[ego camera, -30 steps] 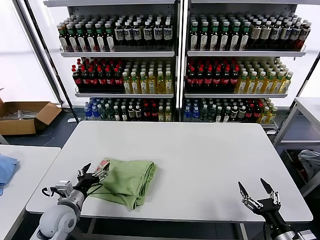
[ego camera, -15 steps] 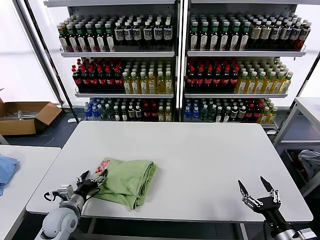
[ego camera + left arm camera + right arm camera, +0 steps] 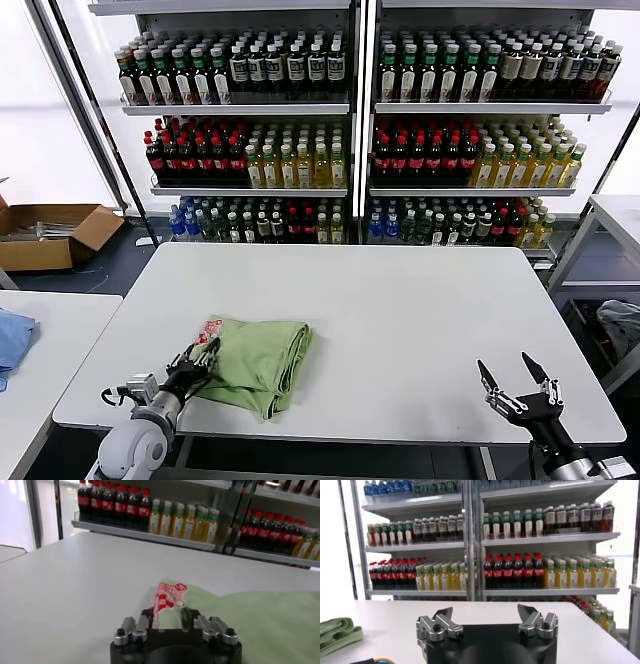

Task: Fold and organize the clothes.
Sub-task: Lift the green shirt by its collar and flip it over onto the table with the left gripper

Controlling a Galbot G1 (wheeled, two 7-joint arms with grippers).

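Over on the far left there's a blue cloth (image 3: 14, 338) on the side table, not my problem. On the main table (image 3: 400, 330) my left gripper (image 3: 197, 358) is down at the front-left edge, right at the left end of the shirt (image 3: 258, 362). The wrist view shows the fingers (image 3: 144, 618) narrowed in around the edge with the red-and-white print (image 3: 166, 596), so I'd say I'm still closing on that edge, but the tips are tucked behind the gripper body and I honestly cannot tell if the cloth is truly caught or just touched. The shirt is a folded green bundle near the front-left of the table, lying just to the right of that gripper, its long side running roughly left to right and angled a bit toward the front edge, with the thick folded end pointing to the middle of the table. My left arm is by far the nearer one. My right gripper (image 3: 521, 392) is well apart at the front-right corner, jaws wide open with nothing in them, just waiting. My guess is the next move is a lift or drag of that left edge across the bundle, so the grip needs to be real first.
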